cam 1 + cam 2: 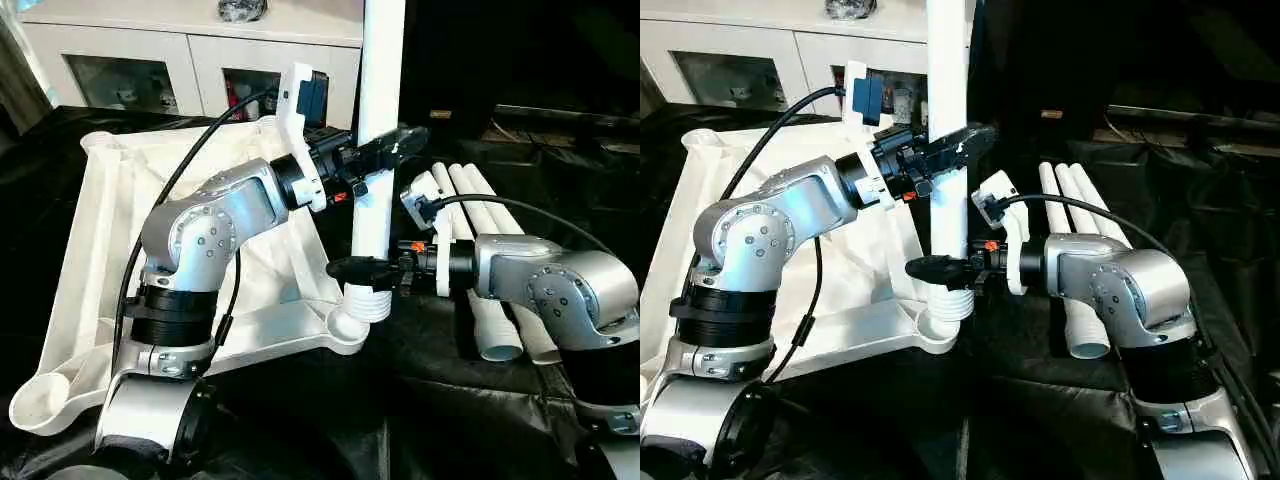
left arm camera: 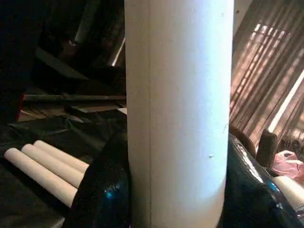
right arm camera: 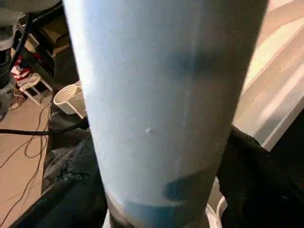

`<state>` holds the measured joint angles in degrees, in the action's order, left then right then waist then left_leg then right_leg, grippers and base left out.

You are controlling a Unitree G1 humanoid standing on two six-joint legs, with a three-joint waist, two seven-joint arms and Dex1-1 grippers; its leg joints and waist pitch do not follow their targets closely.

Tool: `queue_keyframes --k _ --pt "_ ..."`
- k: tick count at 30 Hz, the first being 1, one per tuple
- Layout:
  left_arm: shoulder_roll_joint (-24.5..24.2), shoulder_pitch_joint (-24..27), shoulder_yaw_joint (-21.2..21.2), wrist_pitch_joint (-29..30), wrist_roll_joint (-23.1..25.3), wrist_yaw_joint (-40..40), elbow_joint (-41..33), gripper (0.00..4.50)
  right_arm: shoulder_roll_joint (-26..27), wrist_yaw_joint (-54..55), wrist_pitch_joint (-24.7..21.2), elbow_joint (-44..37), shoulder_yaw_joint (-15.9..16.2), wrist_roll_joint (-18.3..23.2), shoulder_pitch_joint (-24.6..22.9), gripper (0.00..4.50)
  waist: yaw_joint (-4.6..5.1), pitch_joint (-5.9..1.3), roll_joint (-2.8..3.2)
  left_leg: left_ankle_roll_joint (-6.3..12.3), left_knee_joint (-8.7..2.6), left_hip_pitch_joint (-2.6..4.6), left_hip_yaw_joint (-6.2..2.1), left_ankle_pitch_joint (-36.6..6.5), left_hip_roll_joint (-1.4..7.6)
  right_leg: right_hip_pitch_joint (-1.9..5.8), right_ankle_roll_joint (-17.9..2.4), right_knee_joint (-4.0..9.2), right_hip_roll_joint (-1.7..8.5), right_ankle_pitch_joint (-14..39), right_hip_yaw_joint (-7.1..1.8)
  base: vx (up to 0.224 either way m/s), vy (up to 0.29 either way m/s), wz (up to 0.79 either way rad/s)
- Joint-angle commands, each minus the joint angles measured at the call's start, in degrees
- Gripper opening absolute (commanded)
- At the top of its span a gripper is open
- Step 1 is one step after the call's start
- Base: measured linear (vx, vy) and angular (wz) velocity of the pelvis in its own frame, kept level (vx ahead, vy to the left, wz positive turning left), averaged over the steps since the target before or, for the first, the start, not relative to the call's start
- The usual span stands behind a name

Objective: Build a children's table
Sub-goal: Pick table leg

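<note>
The children's table top point(image 1: 110, 230) lies upside down on black cloth, ribbed side up. One white leg point(image 1: 375, 210) is held upright with its ribbed end in the air above the near right corner socket point(image 1: 350, 325). My left gripper point(image 1: 400, 140) is shut on this leg at mid height, a black finger pressed against each side of the leg point(image 2: 180, 118). My right gripper point(image 1: 350, 268) sits around the same leg point(image 3: 161, 95) lower down, just above the ribbed end. Three spare legs point(image 1: 480, 210) lie side by side on the cloth to the right.
White cabinets point(image 1: 190, 60) with glass doors stand behind the table top. Another open corner socket point(image 1: 40, 400) sits at the near left. Black cloth covers the surface around the top. The spare legs point(image 2: 47, 166) lie close behind my right forearm.
</note>
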<state>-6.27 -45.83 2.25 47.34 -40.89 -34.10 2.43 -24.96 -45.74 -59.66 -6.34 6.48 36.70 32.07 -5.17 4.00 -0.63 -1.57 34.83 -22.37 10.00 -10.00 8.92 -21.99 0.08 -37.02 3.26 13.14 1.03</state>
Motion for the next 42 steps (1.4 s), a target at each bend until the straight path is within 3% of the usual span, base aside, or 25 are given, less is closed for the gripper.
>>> queue_keyframes --k 1,11,21,30,31,35,36,37,39,42 --pt "-0.2 -1.5 -0.4 0.0 -0.2 -0.2 -1.0 1.83 -0.8 -0.2 -0.6 -1.1 -1.6 1.1 -0.3 3.09 -0.21 -4.64 -0.23 0.56 -3.15 1.22 -1.15 -3.6 3.4 3.19 -14.9 4.05 4.37 -2.7 -2.18 0.0 0.0 0.0" --pt "0.1 -1.3 -0.4 0.1 -0.3 -0.4 -1.3 1.83 -0.6 0.7 -0.9 -0.9 -2.2 1.1 -0.7 3.09 -0.18 -4.61 -0.2 0.34 -3.18 1.23 -1.17 -3.9 3.42 3.13 -14.7 4.14 4.36 -1.7 -2.15 0.0 0.0 0.0" --pt "-0.2 -1.1 -0.3 0.6 -0.7 -0.4 -1.9 1.83 0.1 1.6 -1.0 0.0 -2.3 1.6 -0.5 2.14 -0.21 -4.61 -0.21 0.45 -3.17 1.2 -1.17 -3.7 3.4 3.09 -14.8 4.11 4.39 -1.9 -2.14 0.0 0.0 0.0" --pt "-0.2 -1.3 -0.4 -0.8 0.5 0.0 -1.3 1.82 1.2 2.3 0.2 0.9 -2.4 1.2 -0.2 1.95 -0.24 -4.58 -0.12 0.03 -3.25 1.23 -1.21 -4.3 3.44 3.07 -14.7 4.17 4.43 -1.8 -2.14 0.0 0.0 0.0" --pt "-0.2 -1.4 -0.3 -0.8 0.8 0.4 -1.2 2.38 1.4 2.4 0.4 1.0 -2.4 1.1 -0.2 1.95 -0.26 -4.6 -0.08 -0.05 -3.24 1.26 -1.2 -4.3 3.43 3.06 -14.6 4.16 4.43 -1.7 -2.14 0.0 0.0 0.0" --pt "1.3 -2.6 3.5 -2.2 -1.1 2.5 0.6 2.69 3.2 2.9 3.4 1.8 -3.2 0.5 0.0 1.94 -0.27 -4.57 -0.3 -0.23 -3.24 1.16 -1.17 -4.5 3.34 3.09 -15.0 4.26 4.51 -1.3 -2.1 0.0 0.0 0.0" --pt "1.7 -2.8 4.3 -4.0 -0.7 3.2 0.8 2.89 3.8 3.0 4.4 2.0 -3.7 0.6 0.0 1.93 -0.33 -4.57 -0.23 -0.07 -3.25 1.17 -1.21 -4.7 3.4 3.03 -14.9 4.31 4.57 -0.9 -2.12 0.0 0.0 0.0" --pt "3.0 -3.1 6.2 -9.7 0.1 4.0 1.3 2.89 5.4 3.5 7.2 2.6 -4.4 0.2 0.1 1.93 -0.32 -4.53 -0.43 0.03 -3.3 1.11 -1.22 -4.8 3.41 3.08 -14.8 4.43 4.59 -0.7 -2.1 0.0 0.0 0.0" --pt "4.6 -3.9 9.2 -14.5 -0.6 5.3 1.9 2.96 6.8 4.3 9.4 3.2 -4.7 -0.3 0.3 1.93 -0.29 -4.58 -0.34 -0.01 -3.28 1.0 -1.23 -5.0 3.46 3.2 -14.9 4.4 4.73 -1.2 -2.1 0.0 0.0 0.0" --pt "5.2 -5.7 13.2 -15.6 -3.9 7.0 1.5 3.0 9.6 6.3 13.6 4.2 -5.9 -1.0 0.3 1.93 -0.18 -4.69 -0.41 0.65 -3.2 1.06 -1.19 -4.0 3.35 3.07 -15.3 4.03 4.55 -3.4 -2.02 0.0 0.0 0.0"
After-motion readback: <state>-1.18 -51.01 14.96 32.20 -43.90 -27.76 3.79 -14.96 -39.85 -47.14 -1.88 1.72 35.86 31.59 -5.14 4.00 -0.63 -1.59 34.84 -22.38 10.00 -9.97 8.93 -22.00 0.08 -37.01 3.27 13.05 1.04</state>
